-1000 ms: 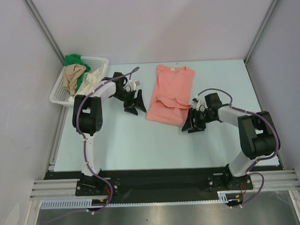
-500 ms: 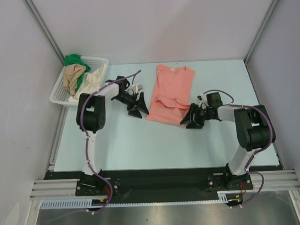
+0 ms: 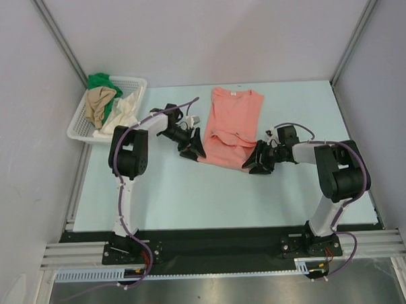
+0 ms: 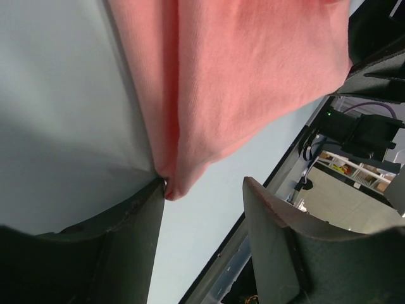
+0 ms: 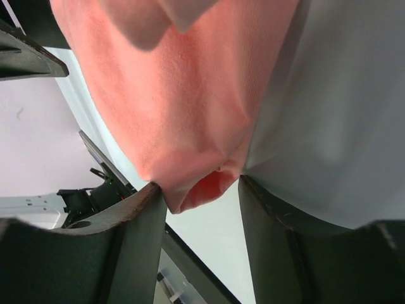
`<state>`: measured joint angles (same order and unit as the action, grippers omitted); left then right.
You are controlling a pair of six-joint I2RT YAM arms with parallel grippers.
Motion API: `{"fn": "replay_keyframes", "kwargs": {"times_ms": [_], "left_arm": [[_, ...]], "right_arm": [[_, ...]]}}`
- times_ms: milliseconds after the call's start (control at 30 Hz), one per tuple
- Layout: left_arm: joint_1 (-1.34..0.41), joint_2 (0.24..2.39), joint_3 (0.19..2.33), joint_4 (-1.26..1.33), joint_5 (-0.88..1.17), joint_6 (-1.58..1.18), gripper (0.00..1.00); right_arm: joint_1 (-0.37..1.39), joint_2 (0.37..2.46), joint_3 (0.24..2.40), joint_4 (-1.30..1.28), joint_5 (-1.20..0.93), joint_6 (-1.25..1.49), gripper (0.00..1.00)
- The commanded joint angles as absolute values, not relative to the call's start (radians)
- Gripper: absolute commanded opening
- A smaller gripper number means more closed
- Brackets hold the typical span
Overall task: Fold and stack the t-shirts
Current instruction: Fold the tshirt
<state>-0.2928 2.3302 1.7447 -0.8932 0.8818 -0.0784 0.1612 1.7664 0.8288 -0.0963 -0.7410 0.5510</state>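
Left claw (image 3: pixel 196 149) and right claw (image 3: pixel 252 167) have reached the pink t-shirt (image 3: pixel 232 120), both spread apart.

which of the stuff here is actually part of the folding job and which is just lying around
Part of the job: salmon-pink t-shirt spread on the table; green t-shirt, tan t-shirt and cream t-shirt, heaped in the basket.
Just there: the basket itself; the table.

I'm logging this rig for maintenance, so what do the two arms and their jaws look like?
The left arm and right arm match: white tube links between bulky black joint housings, each with a purple cable looping along it. The jaws are matte black, broad tapered plates with scuffed edges. No markings are legible.
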Motion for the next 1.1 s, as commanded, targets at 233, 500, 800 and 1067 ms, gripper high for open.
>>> {"fn": "replay_keyframes", "kwargs": {"times_ms": [233,500,800,1067], "left_arm": [[-0.299,2.364,1.773,-0.874,0.824,-0.044,0.51],[-0.313,2.379,1.786,-0.874,0.850,-0.038,0.23],[-0.316,2.202,1.733,-0.871,0.896,-0.046,0.00],[-0.341,1.974,1.644,-0.873,0.890,-0.058,0.00]], "right_arm": [[0.133,1.832,0.862,-0.049,-0.707,0.600,0.41],[0.126,1.836,0.848,-0.011,-0.755,0.607,0.12],[0.087,1.726,0.977,-0.145,-0.856,0.523,0.00],[0.020,1.635,1.106,-0.388,-0.933,0.443,0.00]]}}
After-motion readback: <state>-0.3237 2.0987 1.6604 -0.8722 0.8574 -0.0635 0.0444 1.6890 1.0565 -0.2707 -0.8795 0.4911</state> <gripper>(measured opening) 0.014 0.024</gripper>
